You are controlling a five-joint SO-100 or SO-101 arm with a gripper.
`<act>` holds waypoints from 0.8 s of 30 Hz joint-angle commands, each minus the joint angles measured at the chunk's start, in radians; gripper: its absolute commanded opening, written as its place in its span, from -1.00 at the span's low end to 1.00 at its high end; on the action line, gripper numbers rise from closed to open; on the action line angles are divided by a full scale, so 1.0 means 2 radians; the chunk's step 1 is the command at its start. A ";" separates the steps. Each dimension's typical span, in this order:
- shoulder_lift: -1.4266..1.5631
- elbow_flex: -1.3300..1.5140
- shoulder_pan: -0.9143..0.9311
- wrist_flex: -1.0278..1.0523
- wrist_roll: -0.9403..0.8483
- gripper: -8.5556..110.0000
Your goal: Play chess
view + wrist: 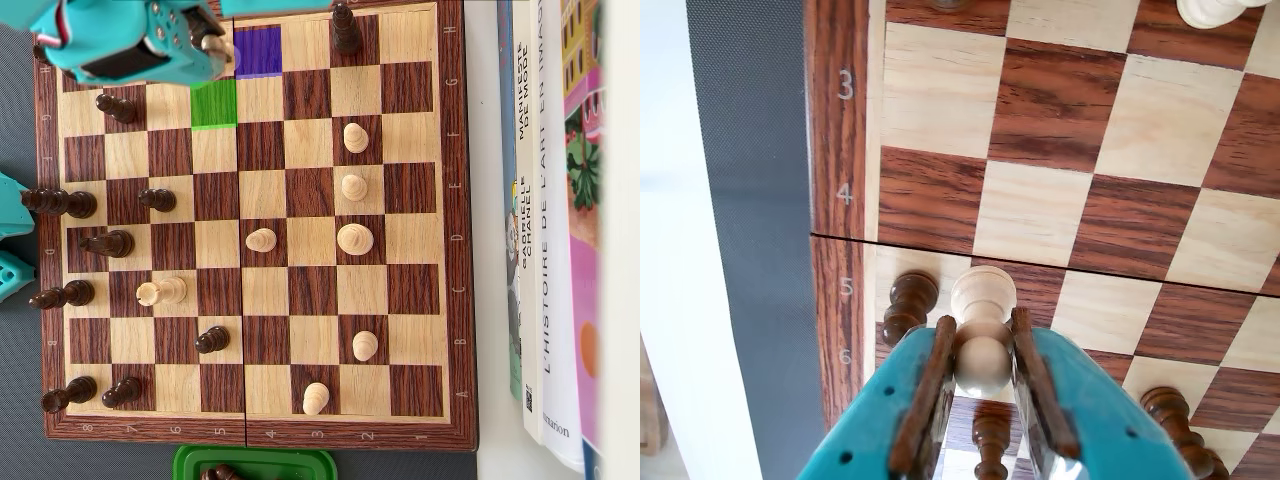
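A: What has the teal plastic claw [985, 345] got hold of?

B: A pale turned-wood chess piece [983, 330], a light-coloured one with a round ball top and a flared base. In the wrist view the two brown wooden finger pads [930, 385] press on either side of its narrow neck, so the claw is closed snugly around it. The piece is held in the air over the board near its edge, level with the printed 5 and 6, with a dark brown turned-wood pawn [908, 305] just beside it on the left.

A: And from above?

B: The arm covers that corner of the folding wooden chessboard [455, 250], but the held piece shows in part at the claw's tip. A purple-tinted square [259, 50] and a green-tinted square [214, 103] show just next to the arm.

A: How would you expect the piece to handle?

B: Light and rigid, I'd say, being solid wood. The finish looks smooth, so it may slip if the grip is loose. The neck under the head seems a sensible hold: the ball above should stop it sliding down through the pads.

A: Any risk?

B: The dark pawn stands very close, and another dark carved wooden piece [1180, 420] sits near the right finger. A sideways swing could topple either. Lifting further straight up first looks safer to me.
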 commanded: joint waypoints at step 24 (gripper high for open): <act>0.068 0.132 0.012 -0.075 0.002 -0.73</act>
